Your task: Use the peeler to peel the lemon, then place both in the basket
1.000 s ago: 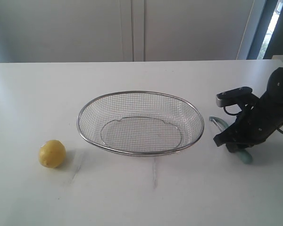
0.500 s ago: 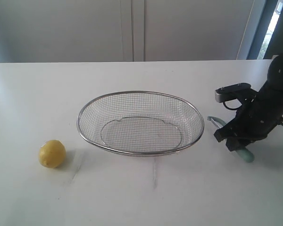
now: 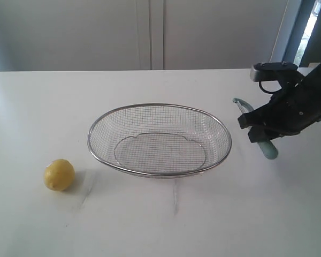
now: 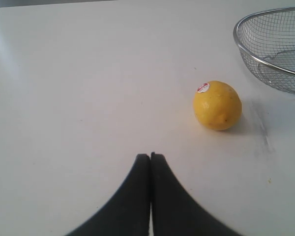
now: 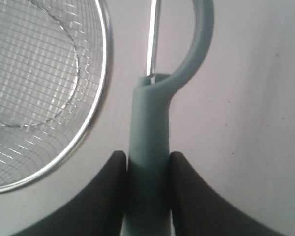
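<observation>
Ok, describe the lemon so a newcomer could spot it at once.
Start at the big wire-mesh basket in the middle of the white table. In the exterior view the lemon sits on the table off the basket's left end, clear of its rim. It is the only round, yellow thing here, with a small sticker on its skin.

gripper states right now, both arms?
Left gripper: closed, holding nothing.
Right gripper: closed on the peeler.
</observation>
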### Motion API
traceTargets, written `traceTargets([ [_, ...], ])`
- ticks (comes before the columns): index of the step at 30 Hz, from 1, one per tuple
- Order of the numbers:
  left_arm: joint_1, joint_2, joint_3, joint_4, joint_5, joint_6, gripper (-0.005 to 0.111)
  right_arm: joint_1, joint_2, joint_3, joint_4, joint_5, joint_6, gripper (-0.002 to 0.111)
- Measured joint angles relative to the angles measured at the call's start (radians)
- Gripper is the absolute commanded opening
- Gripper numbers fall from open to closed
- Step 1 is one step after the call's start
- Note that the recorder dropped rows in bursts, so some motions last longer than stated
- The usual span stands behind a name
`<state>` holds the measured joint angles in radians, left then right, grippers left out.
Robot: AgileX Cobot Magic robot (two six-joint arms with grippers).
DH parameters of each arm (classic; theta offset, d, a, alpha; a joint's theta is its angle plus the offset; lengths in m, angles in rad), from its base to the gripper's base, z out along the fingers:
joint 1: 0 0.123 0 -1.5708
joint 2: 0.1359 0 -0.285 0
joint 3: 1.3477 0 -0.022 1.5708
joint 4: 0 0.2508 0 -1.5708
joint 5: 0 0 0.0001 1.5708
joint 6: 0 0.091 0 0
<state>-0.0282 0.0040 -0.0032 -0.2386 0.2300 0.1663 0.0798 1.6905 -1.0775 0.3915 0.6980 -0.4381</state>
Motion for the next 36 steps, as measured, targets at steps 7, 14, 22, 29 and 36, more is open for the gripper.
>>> traceTargets([
  [7,0.000,0.000,0.000,0.000,0.000,0.000,0.000,0.000,-0.031,0.000,0.138,0.016,-0.104,0.000],
  [14,0.000,0.000,0.000,0.000,0.000,0.000,0.000,0.000,-0.070,0.000,0.308,0.069,-0.293,0.000],
  [22,0.000,0.000,0.000,0.000,0.000,0.000,0.000,0.000,-0.106,0.000,0.396,0.116,-0.397,0.000],
  [29,0.000,0.000,0.000,0.000,0.000,0.000,0.000,0.000,-0.118,0.000,0.471,0.178,-0.514,0.000],
  [36,0.000,0.000,0.000,0.000,0.000,0.000,0.000,0.000,-0.122,0.000,0.537,0.243,-0.612,0.000],
])
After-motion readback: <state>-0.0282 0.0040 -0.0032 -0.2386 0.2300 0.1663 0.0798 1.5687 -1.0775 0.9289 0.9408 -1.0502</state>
